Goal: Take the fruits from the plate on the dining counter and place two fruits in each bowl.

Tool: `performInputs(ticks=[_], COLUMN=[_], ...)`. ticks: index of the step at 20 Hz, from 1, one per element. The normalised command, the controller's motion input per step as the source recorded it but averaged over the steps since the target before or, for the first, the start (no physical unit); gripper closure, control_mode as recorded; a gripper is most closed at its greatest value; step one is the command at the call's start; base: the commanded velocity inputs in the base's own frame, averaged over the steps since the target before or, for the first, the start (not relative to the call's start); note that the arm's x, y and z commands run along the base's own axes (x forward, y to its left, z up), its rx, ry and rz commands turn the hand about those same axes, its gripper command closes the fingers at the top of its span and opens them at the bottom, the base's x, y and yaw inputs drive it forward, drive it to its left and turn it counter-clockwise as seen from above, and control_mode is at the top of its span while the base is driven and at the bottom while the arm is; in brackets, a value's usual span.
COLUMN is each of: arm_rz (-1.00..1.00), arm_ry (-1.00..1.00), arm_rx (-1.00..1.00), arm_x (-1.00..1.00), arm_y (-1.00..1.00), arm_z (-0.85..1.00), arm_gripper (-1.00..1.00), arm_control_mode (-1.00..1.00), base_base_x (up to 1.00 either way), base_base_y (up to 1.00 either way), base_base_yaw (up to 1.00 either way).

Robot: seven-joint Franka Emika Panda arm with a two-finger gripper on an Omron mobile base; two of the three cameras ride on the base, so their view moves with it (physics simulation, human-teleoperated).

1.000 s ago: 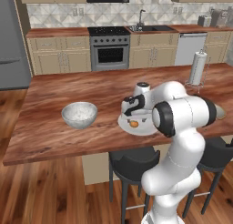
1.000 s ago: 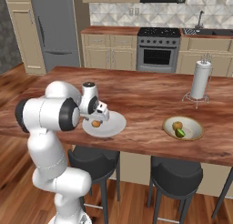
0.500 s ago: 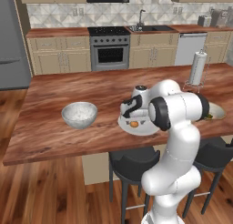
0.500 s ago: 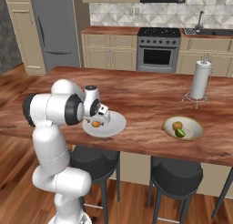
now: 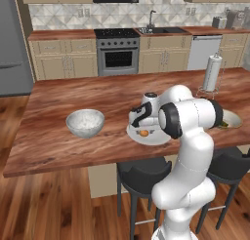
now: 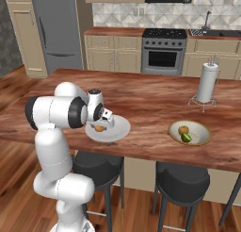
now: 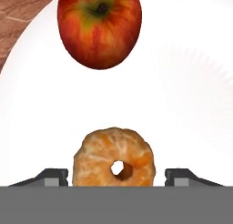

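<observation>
The white plate (image 7: 182, 104) lies on the dining counter (image 5: 53, 151). On it sit an orange fruit (image 7: 98, 155) and, farther along, a red fruit (image 7: 99, 27). My gripper (image 7: 117, 175) is down over the plate, open, with a fingertip (image 7: 57, 175) on each side of the orange fruit and small gaps showing. From the base, the gripper (image 5: 143, 127) hangs just above the orange fruit (image 5: 144, 133) on the plate (image 5: 157, 139). The grey bowl (image 5: 85, 123) stands empty to the left. The beige bowl (image 6: 190, 133) holds an orange-brown fruit (image 6: 183, 130) and a green fruit (image 6: 187, 137).
A paper towel holder (image 6: 207, 82) stands at the counter's far right. Dark stools (image 6: 181, 181) sit under the counter's near edge. Behind are cabinets and an oven (image 5: 117, 58).
My hand is about where it was, just above the plate, and the fingers are still open around the orange fruit. Fruits, bowls and plate lie as before.
</observation>
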Motion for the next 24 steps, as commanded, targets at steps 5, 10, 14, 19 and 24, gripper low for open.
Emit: performInputs(ticks=[5, 10, 14, 19, 24], arm_rz=[0.0, 0.0, 0.02, 0.16, 0.26], arm_ry=[0.0, -0.01, -0.03, -0.01, 0.0], arm_rx=[0.0, 0.0, 0.0, 0.01, 0.04], arm_x=[0.0, -0.04, -0.15, -0.15, -0.02], arm_y=[0.0, 0.0, 0.03, 0.52, 0.92], arm_z=[0.0, 0.05, 0.69, 1.0, 0.9], arm_gripper=[1.0, 1.0, 1.0, 1.0, 1.0], arm_control_mode=[-1.0, -1.0, -1.0, -1.0, -1.0], base_base_x=[0.0, 0.0, 0.0, 0.0, 0.0], base_base_y=[0.0, 0.0, 0.0, 0.0, 0.0], base_base_yaw=[0.0, 0.0, 0.0, 0.0, 0.0])
